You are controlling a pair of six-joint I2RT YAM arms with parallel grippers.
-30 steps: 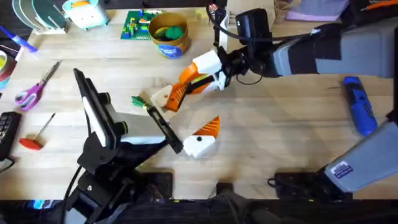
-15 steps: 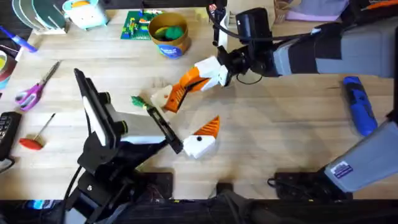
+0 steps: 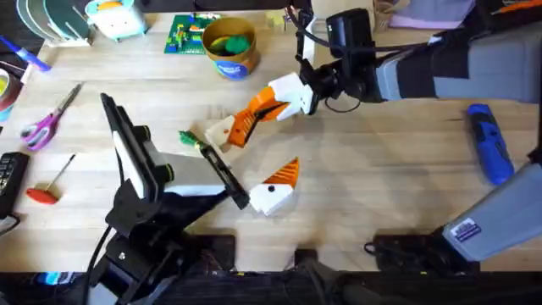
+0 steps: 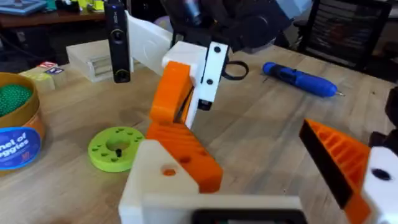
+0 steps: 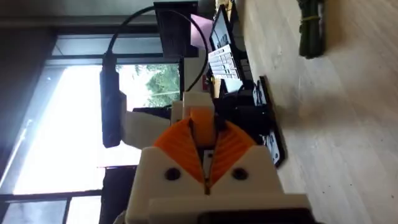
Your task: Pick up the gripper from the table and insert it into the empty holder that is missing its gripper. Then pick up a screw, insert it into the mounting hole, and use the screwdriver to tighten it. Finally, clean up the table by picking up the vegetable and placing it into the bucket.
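1. The gripper (image 3: 230, 130), a white wedge with an orange ribbed face, sits left of the table's (image 3: 381, 169) middle, its end held by the right gripper (image 3: 264, 111), whose fingers are pinched narrow on it.
2. The holder (image 3: 222, 174), a black bar, lies just below it, beside a second white and orange finger (image 3: 275, 188).
3. The vegetable (image 3: 188, 136) lies at the holder's far end.
4. The bucket (image 3: 229, 44) stands farther back; the screwdriver (image 3: 489, 142) lies well right.
5. The left gripper's (image 4: 261, 180) own fingers stand wide apart.

Right arm reaching across centre, left arm parked low.
Right gripper (image 3: 254, 119) fingers pressed together, angled down-left. Left gripper (image 3: 254, 188) shows both fingers (image 3: 275, 186); wide open.
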